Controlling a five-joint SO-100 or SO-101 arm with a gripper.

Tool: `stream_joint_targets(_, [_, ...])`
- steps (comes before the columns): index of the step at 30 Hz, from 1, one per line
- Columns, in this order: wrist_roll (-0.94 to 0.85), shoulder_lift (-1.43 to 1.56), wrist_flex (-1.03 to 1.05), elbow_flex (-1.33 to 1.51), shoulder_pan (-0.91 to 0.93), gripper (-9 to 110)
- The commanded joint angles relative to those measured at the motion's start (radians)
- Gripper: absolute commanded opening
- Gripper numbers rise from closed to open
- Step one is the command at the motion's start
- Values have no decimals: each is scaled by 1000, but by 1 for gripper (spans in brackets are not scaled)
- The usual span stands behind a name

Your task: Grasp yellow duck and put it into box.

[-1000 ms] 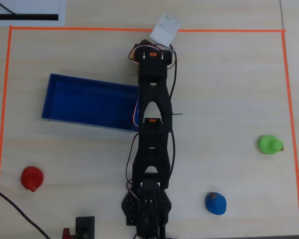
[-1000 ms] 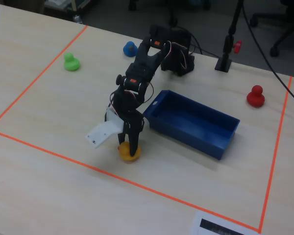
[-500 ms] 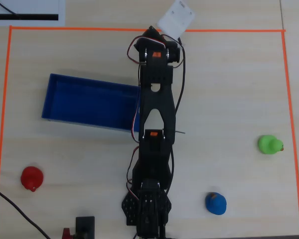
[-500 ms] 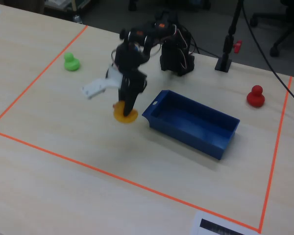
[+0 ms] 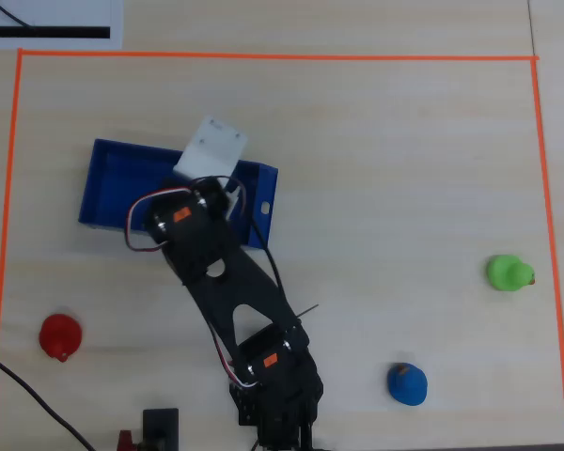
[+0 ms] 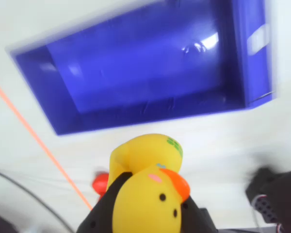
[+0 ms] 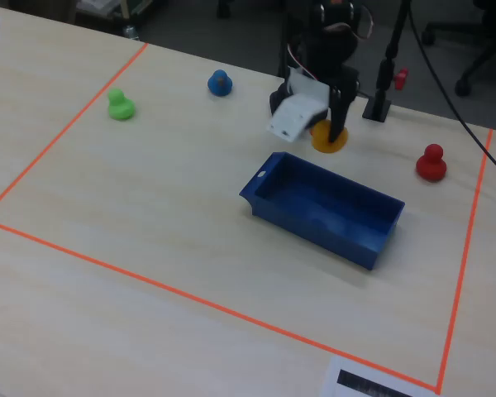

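One yellow duck (image 6: 148,191) is clamped in the gripper (image 6: 145,204) above the box (image 6: 150,116). Release is best delayed until the duck is centred inside the walls.

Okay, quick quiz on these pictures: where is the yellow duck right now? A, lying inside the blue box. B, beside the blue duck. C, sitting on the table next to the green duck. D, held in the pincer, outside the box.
D: the wrist view shows the yellow duck clamped in the pincer, with the empty blue box ahead of it, and the fixed view shows the duck hanging above the box.
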Motion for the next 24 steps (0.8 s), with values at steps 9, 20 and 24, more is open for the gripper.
stream_joint_targets(9, [21,-199,-348,-12,0,0])
stream_joint_targets(20, [-152,-242,-390,117,40,48])
stream_joint_targets(24, [-158,-179,-357,77,98,47])
